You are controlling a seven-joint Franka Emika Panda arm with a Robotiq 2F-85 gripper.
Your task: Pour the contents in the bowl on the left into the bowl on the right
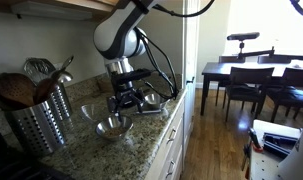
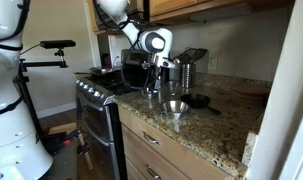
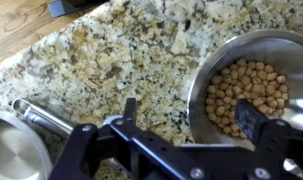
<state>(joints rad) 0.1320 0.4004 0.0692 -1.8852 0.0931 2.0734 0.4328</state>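
In the wrist view a steel bowl [image 3: 291, 50] holding chickpeas [image 3: 241, 90] sits at the right. A second, empty steel vessel [image 3: 9, 150] lies at the lower left. My gripper [image 3: 191, 118] is open. One finger is over the granite counter and the other over the chickpeas, so the bowl's near rim lies between them. In both exterior views the gripper [image 1: 129, 103] [image 2: 163, 88] points down just above a steel bowl [image 1: 113, 127] [image 2: 174, 107] on the counter. Its contents show in the first.
A perforated steel utensil holder [image 1: 41, 125] with spoons stands on the counter [image 1: 141, 135]. A dark pan [image 2: 198, 100] sits behind the bowl. A stove [image 2: 96, 100] adjoins the counter. A dining table and chairs [image 1: 246, 80] stand beyond.
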